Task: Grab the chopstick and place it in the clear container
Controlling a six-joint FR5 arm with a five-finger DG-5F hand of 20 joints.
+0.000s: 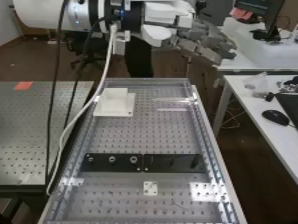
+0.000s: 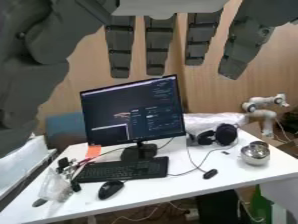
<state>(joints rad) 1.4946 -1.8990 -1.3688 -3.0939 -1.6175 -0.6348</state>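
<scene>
Hand [image 1: 199,42] | fingers [image 2: 157,47] straight | clear piece [image 1: 174,101] lower, on bench [image 1: 146,131]

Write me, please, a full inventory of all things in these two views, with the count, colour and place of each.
perforated metal benches: 2, grey, centre and left
square stepped block: 1, white, bench's far left
shiny flat object: 1, clear, bench's far right; kind unclear
flat plates: 2, black, side by side across bench
small plate: 1, white, nearer bench end
desk: at least 1, white, beside bench
monitor, keyboard, mouse, headphones: at least 1 each, black, desk
metal bowl: at least 1, silver, desk
plastic bag: 1, clear, desk
robot arms: 2, mostly white, upper left in high view and right in wrist view
robot hand: 1, dark grey, raised, fingers straight
</scene>
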